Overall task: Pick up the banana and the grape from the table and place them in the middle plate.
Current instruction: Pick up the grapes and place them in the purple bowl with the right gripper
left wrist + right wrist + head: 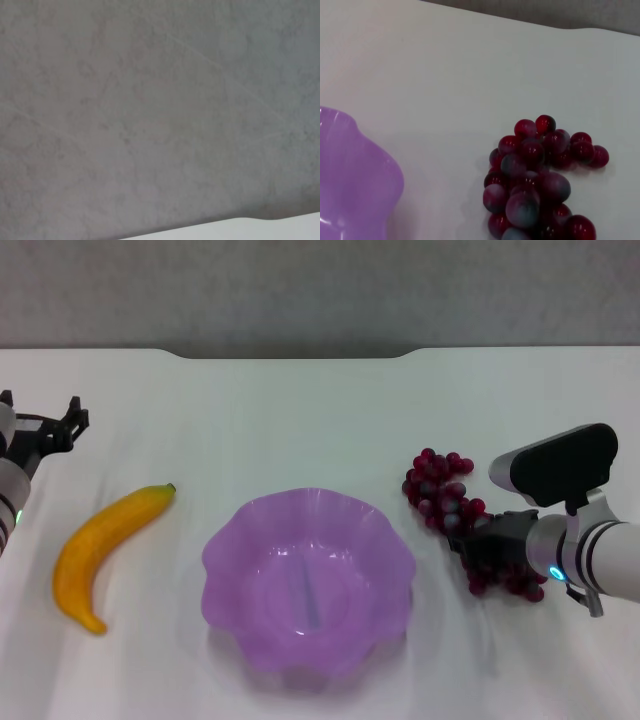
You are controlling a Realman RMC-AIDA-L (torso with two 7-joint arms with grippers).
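Your grape (447,498) lies on table (300,410) right of middle plate (308,580), right gripper (487,548) down on bunch's near end, prob. closed on it, banana (100,546) left of plate, left gripper (58,427) parked w/ fingers apart at left edge.

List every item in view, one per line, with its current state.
banana: lying on the table, left of the plate, untouched.
grape: on the table right of the plate, near end under the right gripper.
middle plate: upright, empty.
right gripper: down on the bunch.
left gripper: off at the table's left edge, holding nothing.
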